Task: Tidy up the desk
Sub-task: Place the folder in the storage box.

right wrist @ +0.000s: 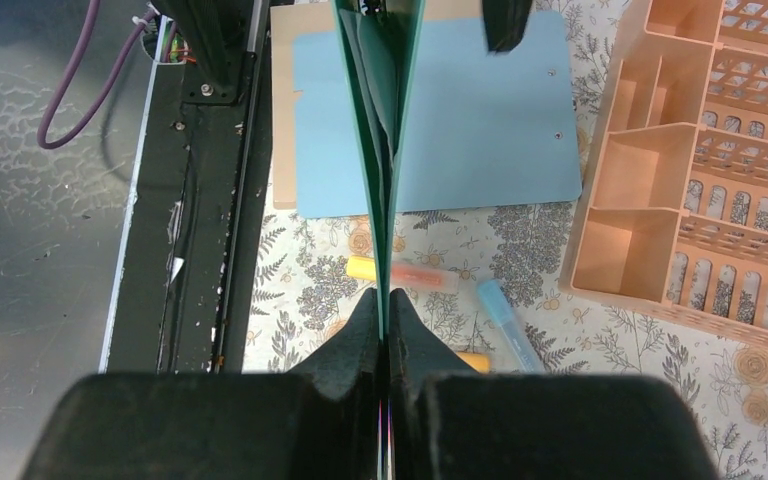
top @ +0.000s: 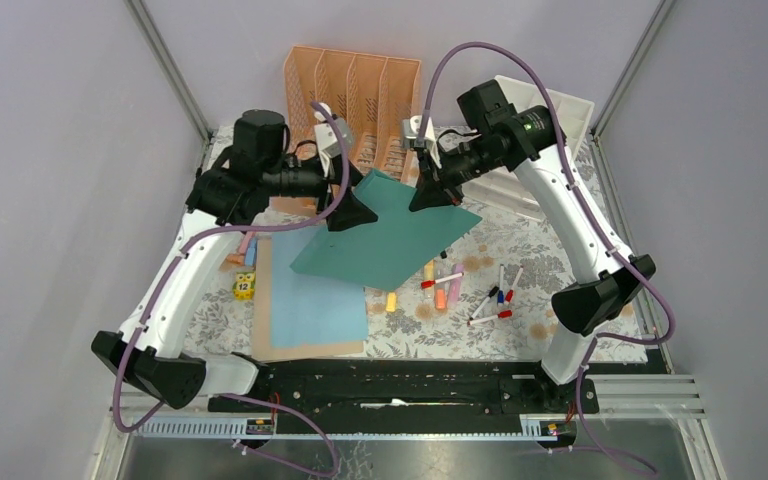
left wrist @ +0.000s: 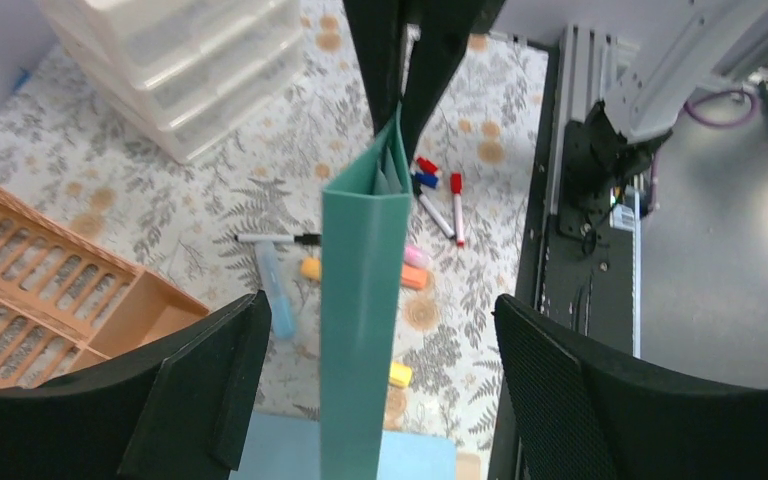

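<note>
The desk (top: 520,250) is covered in a fern-and-flower cloth. A teal folder (top: 390,235) hangs above its middle, edge-on in both wrist views. My right gripper (top: 432,197) is shut on the middle of the folder's far edge, and its black fingertips (right wrist: 365,330) pinch the thin edge (right wrist: 385,120). My left gripper (top: 350,213) is open at the folder's left side. In the left wrist view its two fingers (left wrist: 210,380) stand wide apart on either side of the folder's spine (left wrist: 360,300), with a gap on each side.
A light blue folder (top: 315,300) lies on a tan one (top: 260,335) at the front left. Markers (top: 495,300) and highlighters (top: 440,290) are scattered front right. A yellow owl figure sits at left. The peach rack (top: 355,85) and white drawer unit (top: 550,110) stand at the back.
</note>
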### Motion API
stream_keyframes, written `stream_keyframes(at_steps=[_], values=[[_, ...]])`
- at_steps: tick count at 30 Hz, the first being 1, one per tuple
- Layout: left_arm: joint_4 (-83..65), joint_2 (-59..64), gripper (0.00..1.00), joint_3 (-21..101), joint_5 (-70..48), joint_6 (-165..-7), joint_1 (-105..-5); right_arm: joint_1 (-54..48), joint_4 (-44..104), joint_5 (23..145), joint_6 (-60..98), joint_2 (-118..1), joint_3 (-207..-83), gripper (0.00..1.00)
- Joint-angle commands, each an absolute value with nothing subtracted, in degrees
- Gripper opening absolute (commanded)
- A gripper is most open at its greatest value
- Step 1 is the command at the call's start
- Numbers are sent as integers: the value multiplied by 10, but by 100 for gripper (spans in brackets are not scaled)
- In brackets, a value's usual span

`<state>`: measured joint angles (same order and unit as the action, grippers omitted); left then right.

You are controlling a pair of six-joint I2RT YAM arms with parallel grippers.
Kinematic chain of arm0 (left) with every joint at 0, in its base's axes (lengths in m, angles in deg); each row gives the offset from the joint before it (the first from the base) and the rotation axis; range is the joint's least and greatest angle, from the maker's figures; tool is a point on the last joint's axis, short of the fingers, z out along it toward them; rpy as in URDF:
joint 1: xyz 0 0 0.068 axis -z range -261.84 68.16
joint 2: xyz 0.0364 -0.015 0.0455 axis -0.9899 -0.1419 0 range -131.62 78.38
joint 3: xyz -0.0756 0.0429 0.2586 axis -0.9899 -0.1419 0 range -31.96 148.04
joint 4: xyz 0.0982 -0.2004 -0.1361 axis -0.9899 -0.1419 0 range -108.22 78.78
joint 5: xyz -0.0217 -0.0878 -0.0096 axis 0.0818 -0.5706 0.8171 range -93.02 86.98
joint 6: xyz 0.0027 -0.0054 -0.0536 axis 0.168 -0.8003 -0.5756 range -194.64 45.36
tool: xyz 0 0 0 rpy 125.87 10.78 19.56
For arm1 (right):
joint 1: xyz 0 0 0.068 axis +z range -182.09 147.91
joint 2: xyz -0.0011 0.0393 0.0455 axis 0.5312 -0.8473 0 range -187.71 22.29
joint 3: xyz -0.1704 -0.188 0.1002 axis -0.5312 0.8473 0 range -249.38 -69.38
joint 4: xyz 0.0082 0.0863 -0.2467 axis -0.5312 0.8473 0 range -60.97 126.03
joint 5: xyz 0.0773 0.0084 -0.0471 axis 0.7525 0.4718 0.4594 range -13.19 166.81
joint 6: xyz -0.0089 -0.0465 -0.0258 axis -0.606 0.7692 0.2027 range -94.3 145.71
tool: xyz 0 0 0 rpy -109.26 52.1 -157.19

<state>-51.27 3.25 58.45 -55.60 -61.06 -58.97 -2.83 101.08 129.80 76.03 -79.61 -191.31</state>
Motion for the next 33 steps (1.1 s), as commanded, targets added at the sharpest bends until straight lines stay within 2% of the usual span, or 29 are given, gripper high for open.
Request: stream_keyframes(at_steps=[1, 3, 9, 10, 12, 13, 17, 18, 19, 20, 22, 23, 25, 29, 33], values=[[-564, 27, 84, 605, -529, -547, -568, -26, 1017, 1314, 764, -764, -1915, 0], [-564, 27, 79, 597, -529, -542, -559, -26, 1017, 1317, 764, -765, -1915, 0], [-565, 15, 48, 589, -543, -545, -547, -26, 1018, 1325, 764, -762, -1911, 0], [-565, 13, 38, 590, -544, -545, -546, -26, 1018, 1325, 764, -762, -1909, 0], [-564, 10, 10, 592, -543, -547, -545, -26, 1018, 1324, 764, -760, -1907, 0], [-565, 10, 0, 593, -540, -546, -545, -26, 1018, 1324, 763, -759, -1905, 0], [-553, 21, 0, 600, -517, -562, -545, -26, 1017, 1324, 754, -752, -1901, 0], [-544, 27, 0, 598, -515, -570, -545, -26, 1014, 1324, 748, -750, -1900, 8], [-532, 38, 0, 595, -512, -579, -546, -26, 1009, 1323, 737, -746, -1897, 21], [-521, 48, 0, 590, -510, -587, -545, -26, 1001, 1323, 728, -742, -1893, 38], [-501, 66, 0, 574, -497, -605, -545, -27, 990, 1320, 708, -732, -1888, 82], [-494, 75, 0, 568, -490, -618, -546, -31, 986, 1319, 697, -729, -1889, 95], [-488, 91, 0, 556, -470, -636, -550, -52, 984, 1335, 683, -719, -1894, 100], [-488, 132, 0, 531, -421, -676, -571, -156, 985, 1413, 660, -699, -1903, 100], [-480, 182, 0, 519, -357, -716, -593, -246, 963, 1435, 641, -670, -1861, 100]])
